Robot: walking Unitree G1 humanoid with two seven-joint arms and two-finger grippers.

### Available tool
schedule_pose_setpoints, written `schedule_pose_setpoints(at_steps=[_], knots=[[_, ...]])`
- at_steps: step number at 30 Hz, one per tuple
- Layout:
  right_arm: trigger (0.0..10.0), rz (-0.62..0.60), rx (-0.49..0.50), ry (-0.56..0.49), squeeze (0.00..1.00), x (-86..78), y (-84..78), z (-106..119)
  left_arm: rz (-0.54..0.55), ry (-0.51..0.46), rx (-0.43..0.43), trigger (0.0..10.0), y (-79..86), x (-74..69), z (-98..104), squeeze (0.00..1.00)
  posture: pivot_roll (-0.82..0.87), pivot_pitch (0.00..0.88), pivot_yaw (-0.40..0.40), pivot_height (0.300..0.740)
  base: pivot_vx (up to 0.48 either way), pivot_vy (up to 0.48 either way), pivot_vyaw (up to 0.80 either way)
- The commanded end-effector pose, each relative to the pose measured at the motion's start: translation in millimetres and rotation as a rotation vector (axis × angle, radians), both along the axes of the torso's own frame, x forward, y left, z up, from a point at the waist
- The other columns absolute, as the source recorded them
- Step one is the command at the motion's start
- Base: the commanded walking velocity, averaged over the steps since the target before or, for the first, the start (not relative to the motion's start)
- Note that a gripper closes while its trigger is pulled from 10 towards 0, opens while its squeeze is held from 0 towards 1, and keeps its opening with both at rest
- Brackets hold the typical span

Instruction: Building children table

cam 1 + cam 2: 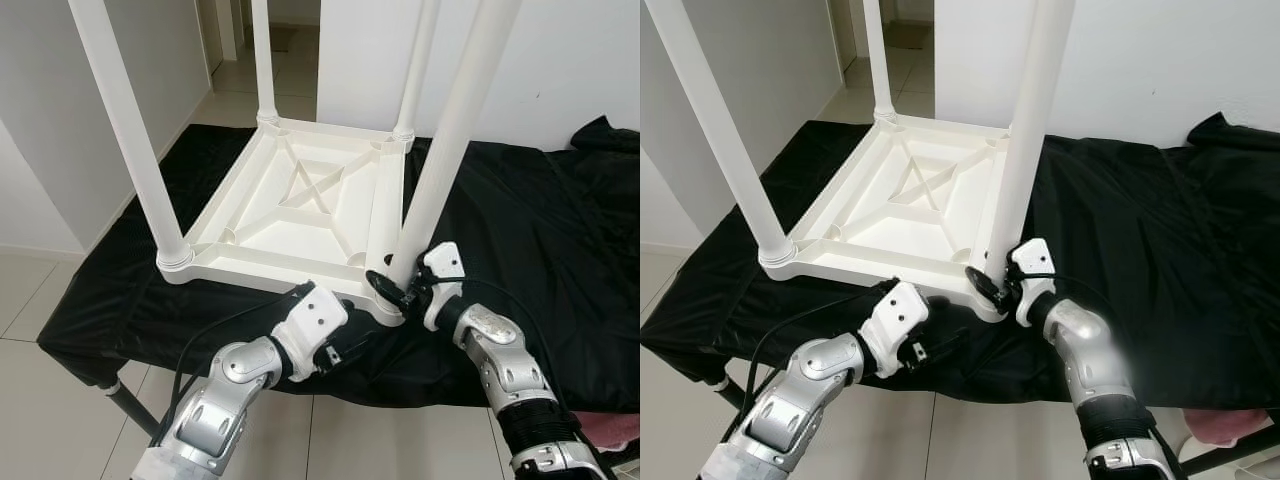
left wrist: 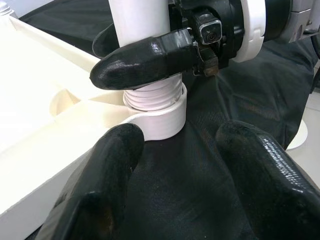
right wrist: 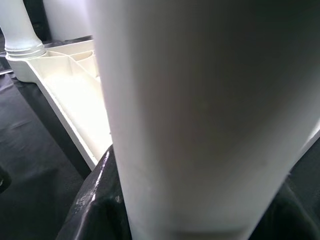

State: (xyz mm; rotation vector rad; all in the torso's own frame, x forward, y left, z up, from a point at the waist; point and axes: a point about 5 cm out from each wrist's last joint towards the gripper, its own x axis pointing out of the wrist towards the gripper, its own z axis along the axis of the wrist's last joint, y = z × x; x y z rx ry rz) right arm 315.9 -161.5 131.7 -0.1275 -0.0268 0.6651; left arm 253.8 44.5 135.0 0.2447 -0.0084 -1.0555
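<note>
On black cloth [image 1: 520, 220]: your upturned white tabletop [image 1: 290, 215].
Right gripper [image 1: 397, 290]: clamps near-corner table leg [image 1: 450, 150] at its threaded base.
Left gripper [image 2: 175, 165]: fingers spread, holding nothing, just beside that corner.

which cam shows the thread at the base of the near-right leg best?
Left wrist view: the leg's thread is exposed above the socket, under the right pincer. Eye views show that joint small, hidden by the pincer; the right wrist view shows bare leg.
</note>
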Motion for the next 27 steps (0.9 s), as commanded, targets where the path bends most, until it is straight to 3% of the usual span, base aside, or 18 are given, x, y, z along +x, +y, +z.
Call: schedule_pose_setpoints(at_steps=[1, 8, 13, 17, 24, 25, 27], knots=[[10.0, -0.01, -0.01, 0.063, 0.0, -4.0, 0.1, -13.4, 0.05, 0.009, 0.001, 10.0, 2.2, 2.3, -3.2, 0.0, 0.02, 0.032, 0.017, 0.74, 0.0, 0.0, 0.0], [10.0, -0.139, 0.02, 0.064, 0.0, -4.9, -0.5, -15.5, 0.049, 0.013, 0.001, 10.0, 1.8, 2.0, -4.1, 0.0, 0.01, 0.034, 0.017, 0.74, 0.0, 0.0, 0.0], [10.0, -0.319, 0.09, 0.054, 0.0, -6.3, 1.0, -12.0, 0.046, 0.015, 0.001, 10.0, 2.1, 1.6, -4.4, 0.0, 0.01, 0.033, 0.025, 0.74, 0.0, 0.0, 0.0], [10.0, -0.517, 0.213, 0.082, 0.0, -12.5, 16.3, -9.7, 0.035, 0.021, 0.002, 10.0, 0.8, 0.8, -5.7, 0.0, 0.0, 0.03, 0.031, 0.74, 0.0, 0.0, 0.0], [10.0, -0.624, 0.229, 0.094, 0.0, -17.6, 29.3, -10.1, 0.031, 0.022, 0.002, 10.0, -0.8, 1.0, -6.1, 0.0, 0.0, 0.028, 0.024, 0.74, 0.0, 0.0, 0.0], [10.0, -0.657, 0.29, 0.122, 0.0, -19.9, 46.3, -9.0, 0.033, 0.02, 0.0, 10.0, -1.1, 1.8, -5.4, 0.0, 0.0, 0.027, 0.021, 0.74, 0.0, 0.0, 0.0], [10.0, -0.657, 0.29, 0.122, 0.0, -19.9, 46.3, -9.0, 0.033, 0.02, 0.0, 10.0, -1.1, 1.8, -5.4, 0.0, 0.0, 0.027, 0.021, 0.74, 0.0, 0.0, 0.0]])
